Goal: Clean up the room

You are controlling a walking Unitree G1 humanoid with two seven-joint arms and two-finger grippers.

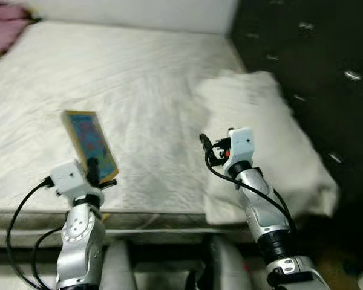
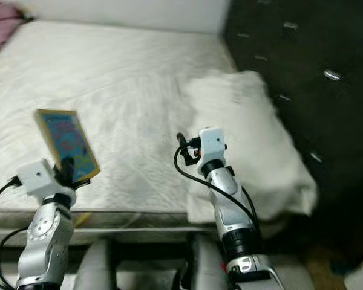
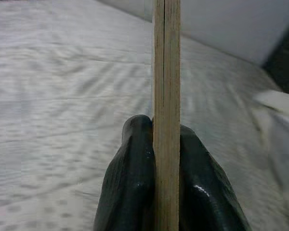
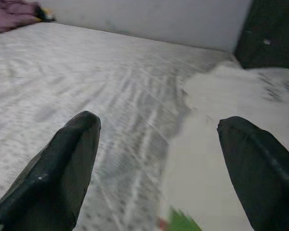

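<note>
nearest us, our left gripper (image 1: 94, 171) sits over the near edge of the bed (image 1: 169, 84), fingers (image 3: 135, 163) pinched tight on the lower end of a book (image 1: 89, 144). it's a thin one w/ a colourful cover and tan page edges. in the left wrist view the fingers press flat on both faces, w/ the book's edge running straight up between them, so the grip looks firm and centred. we judge the book is up off the sheet, tilted away from us and held only at its near end; prob that's so it can be carried off w/o dragging on the sheet.

our right gripper (image 1: 204, 145) hovers a bit further in, at the seam where the sheet meets the white pillow (image 1: 266, 139). its fingers are spread wide w/ nothing between them. the pillow's near edge lies just ahead of and under the gripper, off toward the right finger, not touching as far as we can tell. we reckon it's lined up there for the pillow next, but that's a guess.

further back, the sheet is wrinkled but bare. the pillow lies against the dark tufted headboard (image 1: 314, 54) on the right. at the far left corner there's some pink fabric (image 1: 3, 30), well apart from both grippers; prob still to be tidied.
</note>
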